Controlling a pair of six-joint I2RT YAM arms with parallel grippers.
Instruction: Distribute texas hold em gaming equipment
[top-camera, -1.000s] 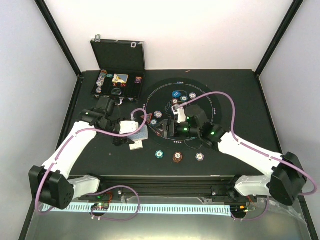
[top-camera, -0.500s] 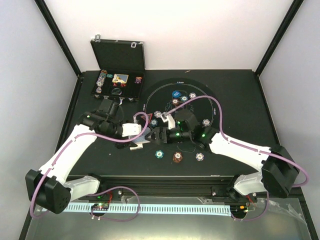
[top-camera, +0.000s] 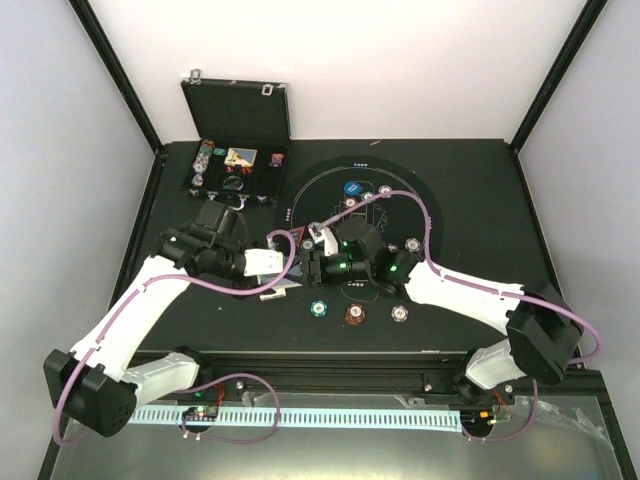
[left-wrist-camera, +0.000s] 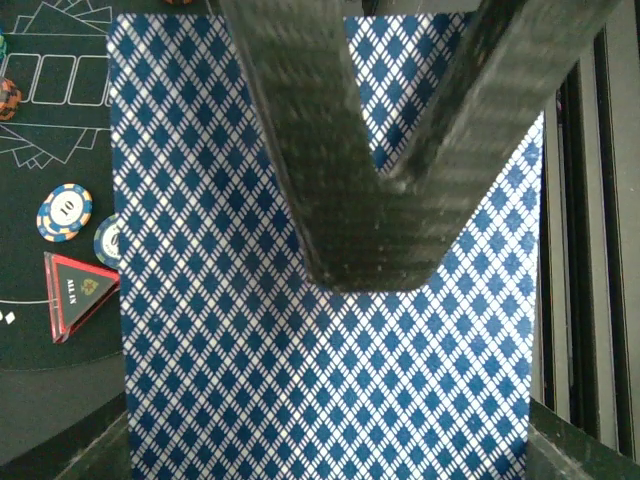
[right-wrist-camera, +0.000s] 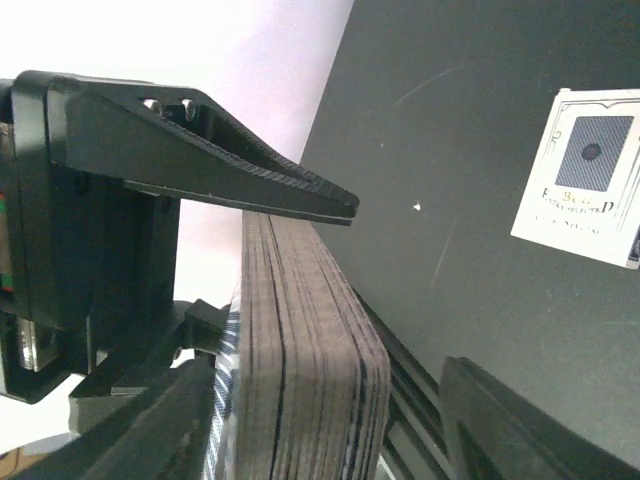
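Observation:
My left gripper (top-camera: 268, 262) is shut on a thick deck of blue-backed playing cards (left-wrist-camera: 250, 350), one black finger (left-wrist-camera: 370, 200) of my right gripper reaching over the top card. The deck (top-camera: 285, 270) hangs above the table left of the mat. My right gripper (top-camera: 305, 268) has come up to the deck's free end. In the right wrist view the deck's edge (right-wrist-camera: 310, 370) stands between my right gripper's (right-wrist-camera: 330, 430) two fingers, with a gap on the right side, so it is open. A red triangle marker (left-wrist-camera: 78, 290) and two chips (left-wrist-camera: 64, 212) lie beside the deck.
Teal (top-camera: 318, 308), red-brown (top-camera: 353, 314) and white (top-camera: 400, 313) chips sit in a row near the mat's front. A blue disc (top-camera: 352, 187) lies at the mat's back. The open black case (top-camera: 237, 150) stands at back left. A card box (right-wrist-camera: 585, 175) lies under the arms.
My right arm has swung left until its fingers straddle the deck, and its jaws have narrowed. The left gripper has shifted the deck slightly right, toward it.

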